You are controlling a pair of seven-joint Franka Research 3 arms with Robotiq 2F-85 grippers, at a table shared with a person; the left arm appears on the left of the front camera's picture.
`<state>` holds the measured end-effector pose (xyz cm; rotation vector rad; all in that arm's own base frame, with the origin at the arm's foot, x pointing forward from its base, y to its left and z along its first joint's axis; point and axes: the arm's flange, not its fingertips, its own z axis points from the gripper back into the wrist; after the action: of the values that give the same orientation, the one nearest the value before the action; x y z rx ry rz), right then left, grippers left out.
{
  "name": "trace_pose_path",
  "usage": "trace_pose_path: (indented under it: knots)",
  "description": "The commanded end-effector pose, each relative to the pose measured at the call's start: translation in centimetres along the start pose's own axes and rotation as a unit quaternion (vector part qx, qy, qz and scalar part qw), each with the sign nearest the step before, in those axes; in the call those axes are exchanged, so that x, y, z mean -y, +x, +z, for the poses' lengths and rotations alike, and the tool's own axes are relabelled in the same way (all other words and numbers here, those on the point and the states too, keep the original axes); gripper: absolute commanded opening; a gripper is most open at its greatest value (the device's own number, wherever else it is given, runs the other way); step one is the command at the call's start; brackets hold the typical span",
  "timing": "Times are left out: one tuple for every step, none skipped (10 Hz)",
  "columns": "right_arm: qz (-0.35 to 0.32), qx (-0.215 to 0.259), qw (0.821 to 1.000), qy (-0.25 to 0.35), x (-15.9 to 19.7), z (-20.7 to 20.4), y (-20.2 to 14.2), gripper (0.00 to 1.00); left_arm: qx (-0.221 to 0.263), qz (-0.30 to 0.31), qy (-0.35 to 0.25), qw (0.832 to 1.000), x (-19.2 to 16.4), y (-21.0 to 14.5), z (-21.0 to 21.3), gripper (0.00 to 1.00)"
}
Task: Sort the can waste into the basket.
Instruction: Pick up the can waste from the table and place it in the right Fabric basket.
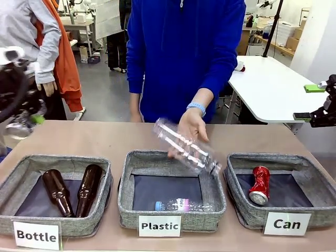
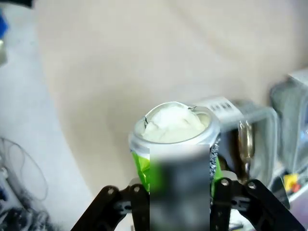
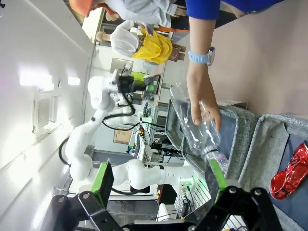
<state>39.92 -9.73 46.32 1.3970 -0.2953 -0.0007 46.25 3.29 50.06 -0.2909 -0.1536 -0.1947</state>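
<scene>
A crushed red can (image 1: 260, 185) lies in the grey basket (image 1: 244, 214) labelled "Can" at the right. At the table's far left edge, raised above it, my left gripper (image 1: 23, 122) is shut on a dark silvery can (image 1: 17, 129). In the left wrist view this can (image 2: 174, 144) shows green marks and a dented silver end between the gripper's (image 2: 180, 204) fingers. My right gripper (image 1: 310, 102) hangs open and empty beyond the table's right edge. The right wrist view shows its green pads (image 3: 103, 180) wide apart, with the red can (image 3: 288, 172) in the basket (image 3: 267, 139) beyond.
A person in blue holds a clear plastic bottle (image 1: 185, 146) tilted over the middle "Plastic" basket (image 1: 126, 205), where another bottle (image 1: 181, 205) lies. The left "Bottle" basket (image 1: 16, 181) holds two brown glass bottles (image 1: 58, 192). Bare table runs behind the baskets.
</scene>
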Motion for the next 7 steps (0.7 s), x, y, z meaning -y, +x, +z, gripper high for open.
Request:
trace_pose_path:
  knots:
    - [0.011,-0.009,1.000,-0.003,-0.1,0.3,-0.1,1.00,0.019,-0.078,-0.026,0.996,0.3,-9.2,1.9,0.00]
    - [0.011,-0.009,1.000,-0.003,-0.1,0.3,-0.1,1.00,0.028,-0.115,-0.028,0.993,0.4,-12.4,2.3,0.00]
    - [0.011,-0.009,1.000,-0.003,-0.1,0.3,-0.1,1.00,0.037,-0.140,-0.025,0.989,0.5,-15.1,2.4,0.00]
    - [0.011,-0.009,1.000,-0.003,-0.1,0.3,-0.1,1.00,0.048,-0.132,-0.026,0.990,0.7,-16.0,2.2,0.00]
    - [0.011,-0.009,1.000,-0.003,-0.1,0.3,-0.1,1.00,0.024,-0.113,-0.030,0.993,0.8,-13.0,2.3,0.00]
    - [0.011,-0.009,1.000,-0.003,-0.1,0.3,-0.1,1.00,0.024,-0.113,-0.030,0.993,0.8,-13.0,2.3,0.00]
    - [0.011,-0.009,1.000,-0.003,-0.1,0.3,-0.1,1.00,0.024,-0.113,-0.030,0.993,0.8,-13.0,2.3,0.00]
